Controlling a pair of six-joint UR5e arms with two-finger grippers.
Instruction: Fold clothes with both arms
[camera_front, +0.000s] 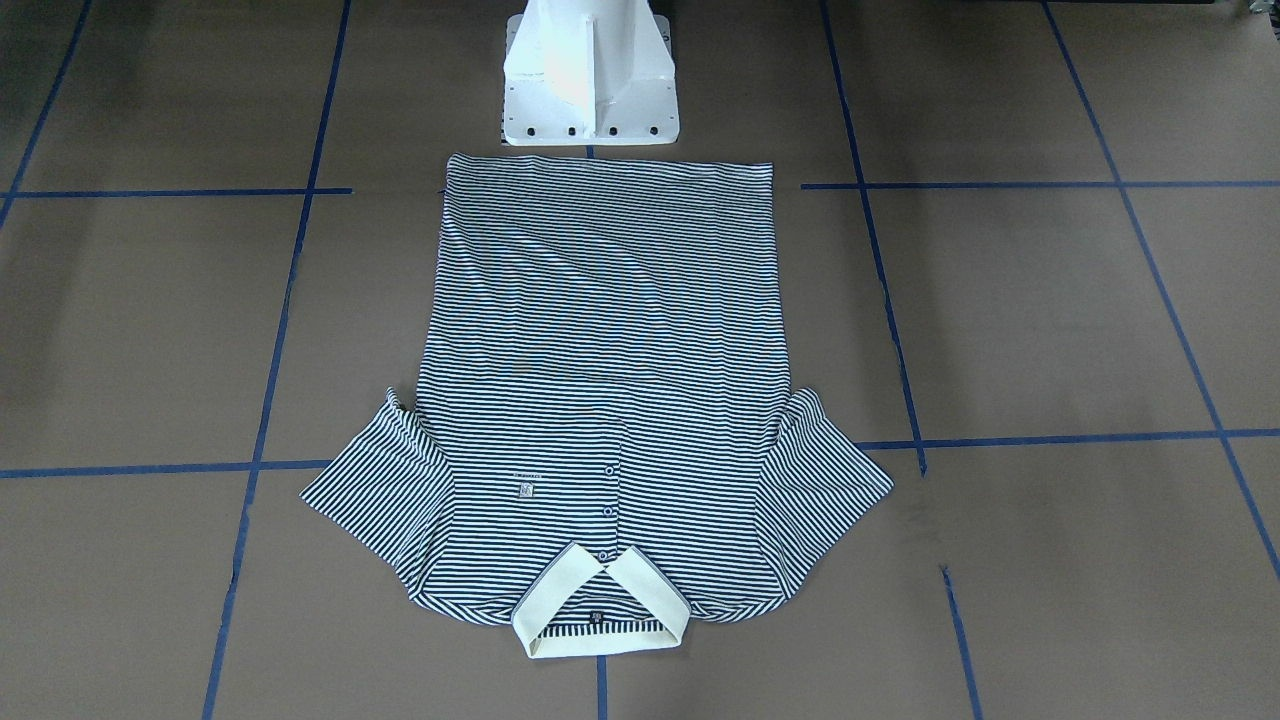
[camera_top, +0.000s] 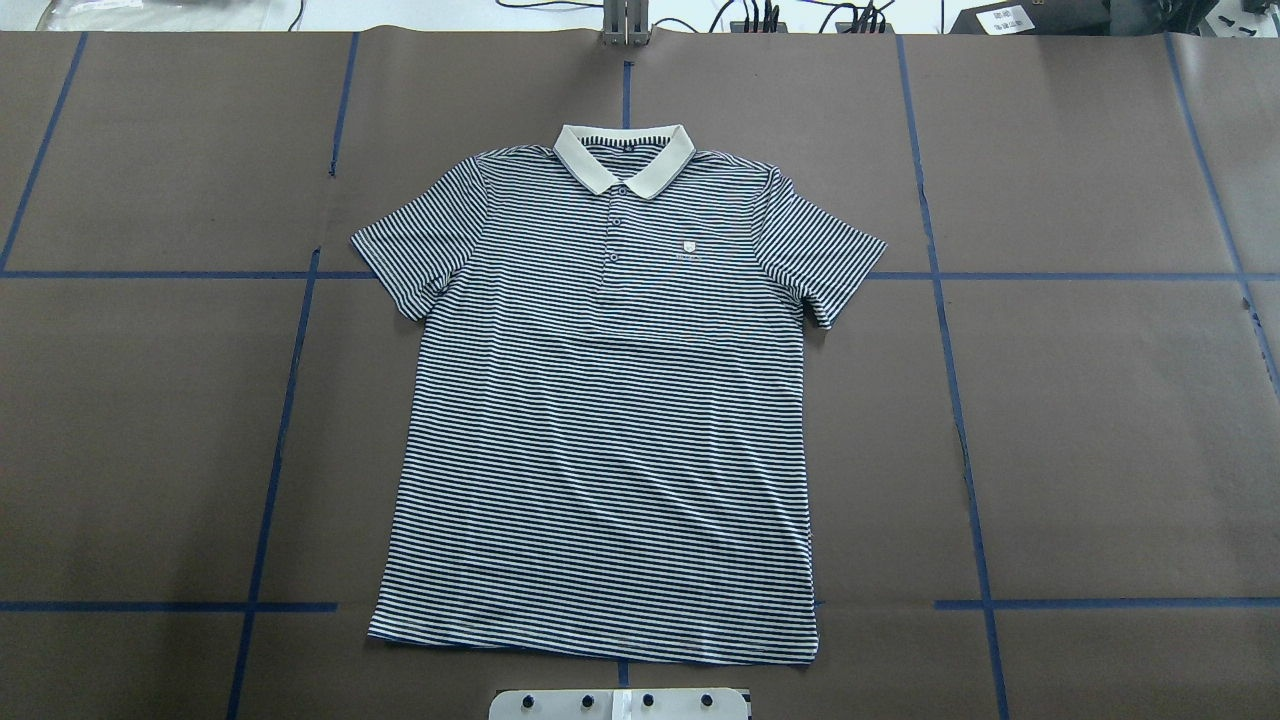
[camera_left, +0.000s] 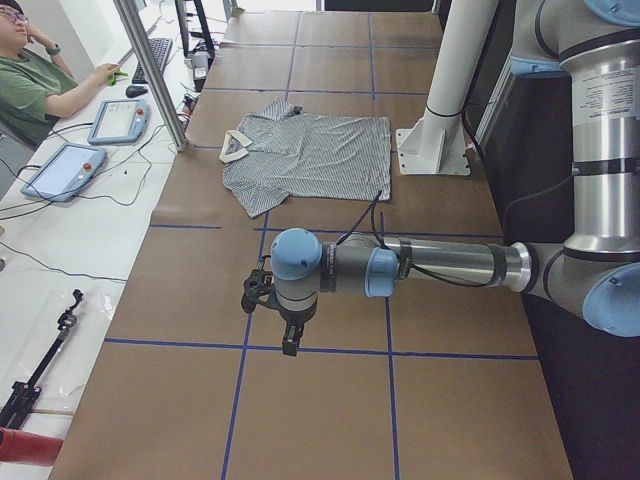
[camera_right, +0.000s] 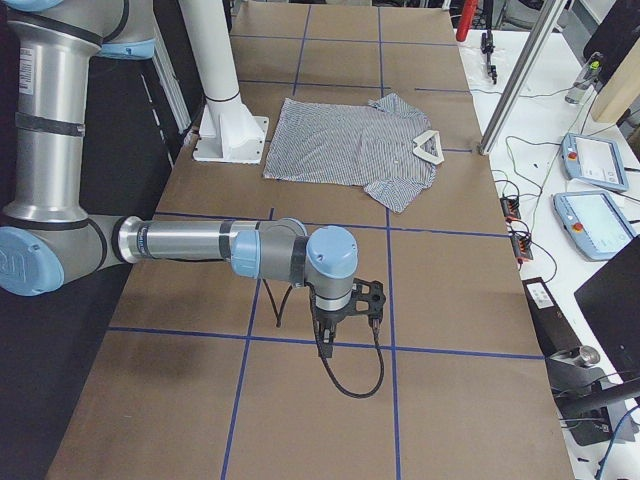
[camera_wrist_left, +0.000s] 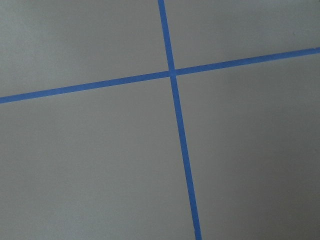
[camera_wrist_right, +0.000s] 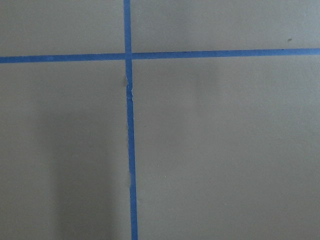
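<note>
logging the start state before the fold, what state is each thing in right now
polo shirt: unfolded, spread flat, front up, both sleeves out.
collar: turned down, at the end away from the pedestal base.
left gripper: above bare table, apart from the shirt; open or shut cannot tell.
right gripper: above bare table, apart from the shirt; open or shut cannot tell.

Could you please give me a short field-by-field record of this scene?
Garment: navy-and-white striped short-sleeved polo shirt, flat, front up, unfolded
Collar: cream collar, on the side away from the white pedestal base
Left arm: left gripper above brown paper table, clear of the shirt; opening unclear
Right arm: right gripper likewise, at the opposite end
Fold progress: none
</note>
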